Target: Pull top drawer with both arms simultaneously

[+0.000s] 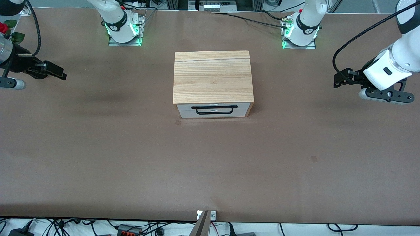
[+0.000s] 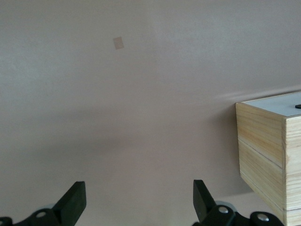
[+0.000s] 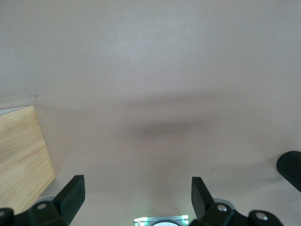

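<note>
A small cabinet with a striped light-wood top (image 1: 212,77) stands mid-table. Its white front faces the front camera. The top drawer (image 1: 184,107) sits flush and closed under the top slab, with a thin black wire handle (image 1: 214,107) across it. My left gripper (image 1: 339,80) hangs open over bare table toward the left arm's end, well apart from the cabinet. In the left wrist view the left gripper (image 2: 139,197) has nothing between its fingers, and the cabinet's side (image 2: 261,141) shows. My right gripper (image 1: 60,72) hangs open over bare table toward the right arm's end, and the right gripper (image 3: 136,193) is empty too.
The arm bases (image 1: 124,31) (image 1: 300,32) stand along the table edge farthest from the front camera. Two small tape marks (image 1: 178,122) (image 1: 314,159) lie on the brown table. A red flower (image 1: 3,28) shows at the right arm's end. Cables run past the table edges.
</note>
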### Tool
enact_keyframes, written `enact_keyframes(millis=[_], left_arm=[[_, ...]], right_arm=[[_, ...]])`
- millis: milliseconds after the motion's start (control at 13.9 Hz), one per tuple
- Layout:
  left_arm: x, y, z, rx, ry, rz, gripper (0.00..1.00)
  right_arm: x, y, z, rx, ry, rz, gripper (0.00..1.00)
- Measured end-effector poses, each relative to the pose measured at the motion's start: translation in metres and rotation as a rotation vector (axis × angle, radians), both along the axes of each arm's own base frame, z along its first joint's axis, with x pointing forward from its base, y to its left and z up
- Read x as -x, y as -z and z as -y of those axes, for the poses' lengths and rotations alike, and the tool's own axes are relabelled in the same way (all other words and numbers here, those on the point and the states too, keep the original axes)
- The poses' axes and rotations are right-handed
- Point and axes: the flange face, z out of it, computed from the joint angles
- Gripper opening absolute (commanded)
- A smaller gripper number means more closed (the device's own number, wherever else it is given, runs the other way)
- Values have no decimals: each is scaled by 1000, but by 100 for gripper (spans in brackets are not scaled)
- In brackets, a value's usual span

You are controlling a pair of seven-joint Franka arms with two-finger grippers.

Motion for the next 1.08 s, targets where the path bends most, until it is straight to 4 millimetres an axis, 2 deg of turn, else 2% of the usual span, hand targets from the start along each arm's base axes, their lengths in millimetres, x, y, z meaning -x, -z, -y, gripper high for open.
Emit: enact_keyframes(millis=[575, 790, 934, 1078], left_arm=[[-1, 5, 0, 19, -6, -18, 100], [-7, 21, 6, 39, -2, -47, 100], [-12, 32, 20, 160, -18, -73, 100], [-23, 54, 31, 291, -52, -109, 100]], right_arm=[[0, 2, 0, 0, -1, -5, 100], [-4, 10, -5, -15, -6, -22, 100], [-7, 21, -15, -72, -6, -52, 100], [-13, 41, -26, -139, -15, -103, 100]])
